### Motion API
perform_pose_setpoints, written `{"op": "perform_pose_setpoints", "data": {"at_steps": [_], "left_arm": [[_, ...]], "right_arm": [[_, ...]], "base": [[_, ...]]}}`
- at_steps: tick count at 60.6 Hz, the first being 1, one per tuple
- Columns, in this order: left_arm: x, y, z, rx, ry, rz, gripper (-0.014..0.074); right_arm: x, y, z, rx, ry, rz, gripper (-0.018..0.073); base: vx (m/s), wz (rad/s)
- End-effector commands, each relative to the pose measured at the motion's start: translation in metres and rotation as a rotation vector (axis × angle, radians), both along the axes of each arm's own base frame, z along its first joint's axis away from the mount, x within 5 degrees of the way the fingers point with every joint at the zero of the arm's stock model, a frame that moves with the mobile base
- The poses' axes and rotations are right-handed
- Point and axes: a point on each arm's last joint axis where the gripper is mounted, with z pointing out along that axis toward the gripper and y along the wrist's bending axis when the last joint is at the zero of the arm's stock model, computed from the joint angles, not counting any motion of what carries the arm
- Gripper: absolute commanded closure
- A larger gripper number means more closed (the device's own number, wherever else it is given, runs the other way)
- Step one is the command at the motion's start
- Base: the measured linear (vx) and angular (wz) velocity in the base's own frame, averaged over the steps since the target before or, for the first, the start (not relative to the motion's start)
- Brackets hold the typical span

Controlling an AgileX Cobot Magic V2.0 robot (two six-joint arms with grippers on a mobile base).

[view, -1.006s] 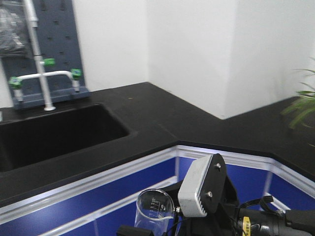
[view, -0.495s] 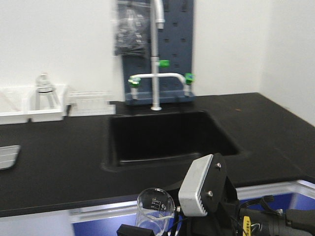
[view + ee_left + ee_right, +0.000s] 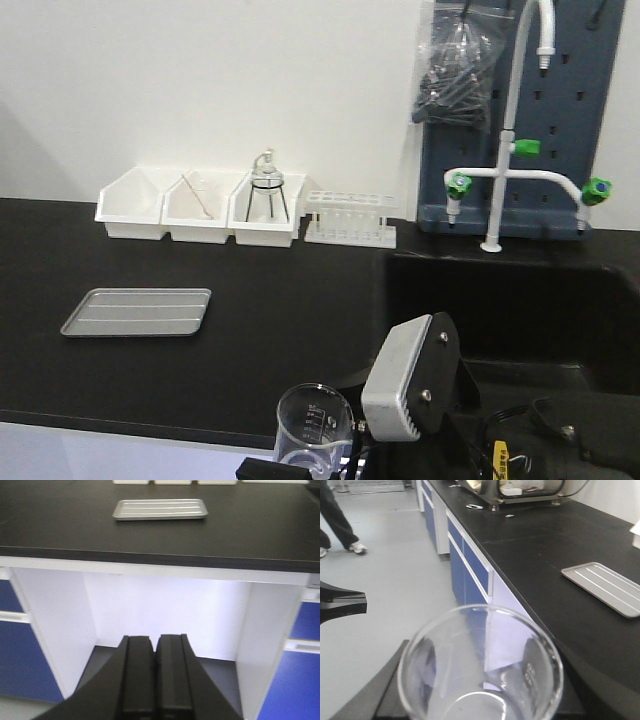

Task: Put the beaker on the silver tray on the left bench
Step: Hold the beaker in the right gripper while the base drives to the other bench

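Observation:
The clear beaker point(image 3: 316, 425) with printed marks hangs low in front of the bench, and its rim fills the right wrist view point(image 3: 480, 670). My right gripper point(image 3: 482, 700) is shut on the beaker, a dark finger showing on each side of the glass. The silver tray point(image 3: 137, 312) lies flat and empty on the left bench point(image 3: 300, 290), ahead and to the left of the beaker. In the left wrist view my left gripper point(image 3: 155, 639) is shut on nothing, below the bench edge, with the silver tray point(image 3: 160, 509) above it. The right wrist view has the silver tray point(image 3: 605, 587) at its right.
White bins point(image 3: 200, 205), a flask on a tripod point(image 3: 267, 195) and a tube rack point(image 3: 350, 218) line the back wall. A sink point(image 3: 510, 300) and faucet point(image 3: 500, 170) lie to the right. Blue cabinets point(image 3: 465, 565) run below the bench, and a person's legs point(image 3: 335, 515) stand in the aisle.
The front view has swung left along the bench, from the corner past the sink to the stretch with the silver tray. The beaker has stayed in the right gripper.

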Motion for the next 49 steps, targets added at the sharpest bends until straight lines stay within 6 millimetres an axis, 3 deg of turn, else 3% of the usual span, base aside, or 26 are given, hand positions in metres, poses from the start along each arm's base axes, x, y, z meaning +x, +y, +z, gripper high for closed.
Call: {"op": "perform_pose_setpoints", "data": {"at_steps": [1,49], "left_arm": [[0.0017,0.0002,0.0007,-0.004,-0.068,0.003,0.0595],[0.0017,0.0002,0.0007,-0.004,-0.068,0.003,0.0595]], "right_arm": [[-0.0039,-0.0006,0.0185,0.073,-0.024,0.011,0.0573],[-0.0039,-0.0006,0.0185,0.073,-0.024,0.011,0.0573]], "base": [[0.18,0.45],[0.19,0.2]]}}
